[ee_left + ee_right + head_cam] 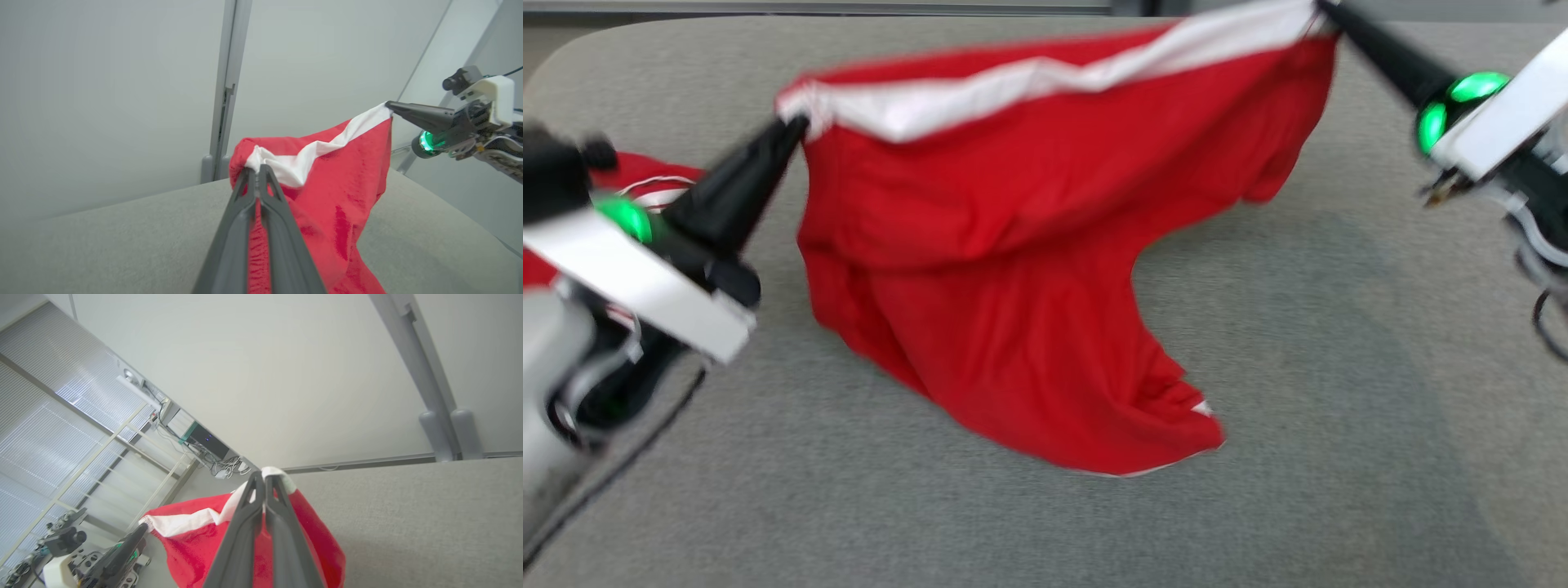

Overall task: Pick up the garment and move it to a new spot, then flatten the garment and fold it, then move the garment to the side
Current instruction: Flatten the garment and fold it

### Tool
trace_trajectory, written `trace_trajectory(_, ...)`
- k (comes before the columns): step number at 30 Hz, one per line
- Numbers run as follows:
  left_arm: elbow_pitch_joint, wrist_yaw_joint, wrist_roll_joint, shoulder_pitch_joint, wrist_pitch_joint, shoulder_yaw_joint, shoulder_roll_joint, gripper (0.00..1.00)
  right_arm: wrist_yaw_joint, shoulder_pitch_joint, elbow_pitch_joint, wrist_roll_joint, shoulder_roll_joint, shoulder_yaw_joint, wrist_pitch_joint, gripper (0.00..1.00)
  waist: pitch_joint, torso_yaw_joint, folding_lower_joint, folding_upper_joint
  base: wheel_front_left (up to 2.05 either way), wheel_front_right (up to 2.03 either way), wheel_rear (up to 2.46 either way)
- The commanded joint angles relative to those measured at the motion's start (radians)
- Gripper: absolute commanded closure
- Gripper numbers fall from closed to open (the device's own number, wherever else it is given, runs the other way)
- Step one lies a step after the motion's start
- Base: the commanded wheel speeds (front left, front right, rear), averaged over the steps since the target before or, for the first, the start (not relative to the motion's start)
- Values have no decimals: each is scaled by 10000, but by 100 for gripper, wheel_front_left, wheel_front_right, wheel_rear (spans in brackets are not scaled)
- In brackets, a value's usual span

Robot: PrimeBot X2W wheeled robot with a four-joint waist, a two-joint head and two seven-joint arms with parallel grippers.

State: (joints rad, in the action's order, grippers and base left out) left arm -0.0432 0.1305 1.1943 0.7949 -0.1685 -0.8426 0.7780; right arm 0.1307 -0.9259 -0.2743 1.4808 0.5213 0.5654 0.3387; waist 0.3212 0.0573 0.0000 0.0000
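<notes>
While the left claw point(256, 171) and the right claw point(264, 476) are each pressed together on an end of the white side stripe, the red shorts point(1013, 245) hang between them above the middle of the grey table point(1339, 408). The stripe runs from the near left up to the far right, and the lowest leg hem seems to brush the surface on the near side. I judge this to be the carrying stage, or the start of flattening: the shorts are lifted and spread but not yet laid down. The next move calls for both arms to keep the stripe taut and sink together, letting the trailing legs lie out smoothly rather than pile up under the stripe. The cloth looks thin and smooth, a soft sports knit that falls in deep, rounded folds, with a narrow white trim at the hem. The stripe is gathered and puckered where the dark, tapered fingers pinch it. The table is covered in a matte, felt-like grey fabric with a rounded far-left corner. A second red garment point(645, 175) with white lines lies at the far left, well apart.
</notes>
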Motion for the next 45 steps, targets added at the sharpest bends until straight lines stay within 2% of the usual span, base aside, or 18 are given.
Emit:
trace_trajectory(1,218,-1,284,757,275,-31,-86,100,2,-494,-133,-157,26,-163,-208,100,234,-647,0,0,0,0,0)
trace_trajectory(4,182,-1,531,2583,1013,-157,-344,100,2,-1552,-531,-638,3,-402,-686,100,730,-1226,0,0,0,0,0)
trace_trajectory(8,-775,-1,165,5044,1340,-387,-1167,100,2,-3003,-1118,-1373,-101,-768,-1727,100,1398,-1919,0,0,0,0,0)
trace_trajectory(10,-1367,-1,-219,6145,1101,-539,-1549,100,2,-3597,-1313,-1624,-118,-922,-2252,100,1627,-2205,0,0,0,0,0)
trace_trajectory(14,-2119,-1,-872,7294,460,-1012,-1865,100,2,-4155,-1341,-1840,-100,-970,-2801,100,1822,-2532,0,0,0,0,0)
trace_trajectory(18,-2444,-1,-1092,7813,-501,-1713,-1781,100,2,-4041,-668,-1660,187,-849,-3152,100,1925,-2734,0,0,0,0,0)
trace_trajectory(21,-1728,-1,-816,7171,-820,-2419,-1332,100,1,-3123,234,-1438,713,-563,-3116,100,1954,-2720,0,0,0,0,0)
trace_trajectory(24,-475,-1,-282,6087,-952,-3072,-599,100,2,-1682,1161,-1177,1497,-367,-3136,100,1975,-2574,0,0,0,0,0)
trace_trajectory(26,242,-2,69,5031,-969,-3278,-147,100,2,-313,1635,-974,2039,-241,-3259,100,1963,-2428,0,0,0,0,0)
trace_trajectory(30,1249,-1,416,2587,-972,-3595,380,100,2,2569,2300,-314,2927,-230,-3788,100,1822,-2121,0,0,0,0,0)
trace_trajectory(32,1500,-1,304,1520,-974,-3824,547,100,2,3992,2652,122,3181,-213,-4109,100,1680,-1996,0,0,0,0,0)
trace_trajectory(36,1622,-1,-290,-212,-974,-4125,537,100,2,6231,3231,863,3632,-285,-4737,100,1263,-1826,0,0,0,0,0)
trace_trajectory(41,1587,-1,-1300,-1793,-975,-4338,582,100,2,8235,4024,1419,4147,-217,-5190,100,521,-1754,0,0,0,0,0)
trace_trajectory(45,1606,-1,-1618,-2838,-913,-4385,668,100,2,9526,4711,1661,4644,-213,-5469,100,-46,-1636,0,0,0,0,0)
